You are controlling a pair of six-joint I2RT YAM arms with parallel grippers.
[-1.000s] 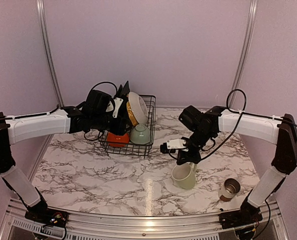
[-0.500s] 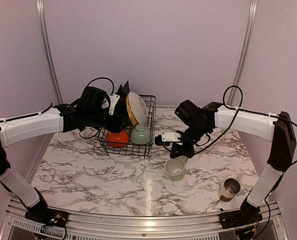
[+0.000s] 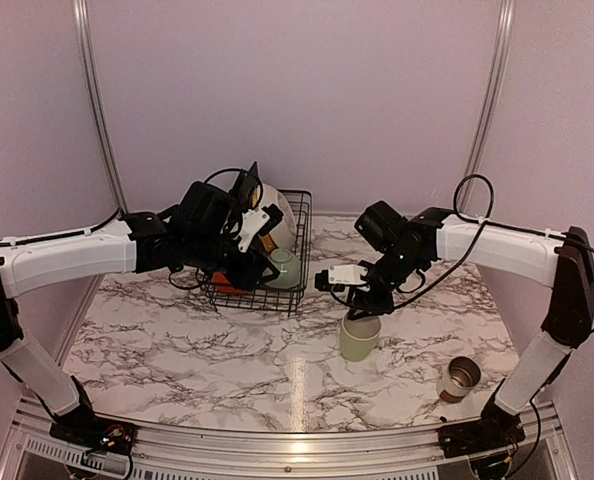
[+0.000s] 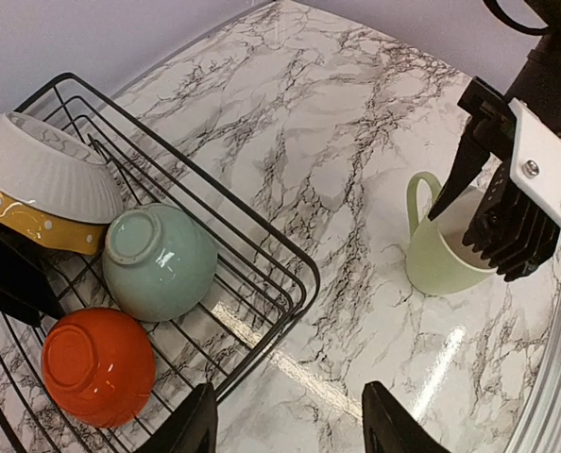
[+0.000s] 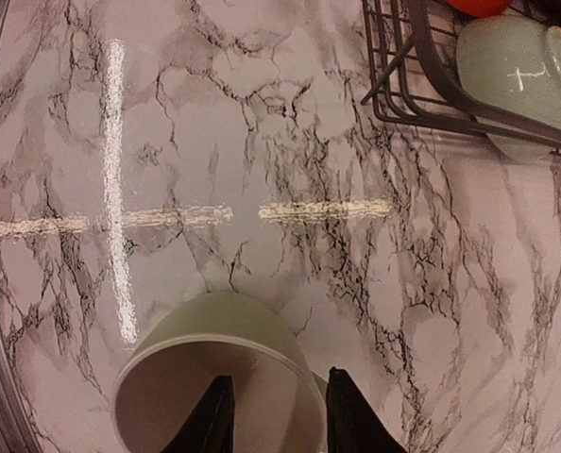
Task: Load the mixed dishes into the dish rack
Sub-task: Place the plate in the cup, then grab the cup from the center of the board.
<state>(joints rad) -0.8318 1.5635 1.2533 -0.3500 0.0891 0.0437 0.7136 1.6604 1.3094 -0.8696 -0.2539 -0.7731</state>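
Upright on the white marble-patterned tabletop [image 3: 227, 350], just right of the black wire dish rack [image 3: 267, 298] and apart from it: the pale green glazed mug [image 3: 360, 340]. Plain, cylindrical, mouth up, nothing inside, loop handle on the side by the fingers.

Astride its rim, the right gripper [image 5: 276, 415]: one black finger down inside the mouth, the other outside the wall. Jaws parted narrowly, a little wider than the wall between them.

Above the rack, the left gripper [image 4: 290, 429]: jaws wide, nothing between.

In the rack: a white ribbed dish [image 4: 40, 170] tilted on edge against a yellow dish with white dots [image 4: 21, 222]. Beside them a pale green bowl [image 4: 158, 260] and an orange bowl [image 4: 96, 363], both mouth down, side by side.

Near the table's front right, well apart from the mug: a small grey-brown cup [image 3: 459, 378], upright.
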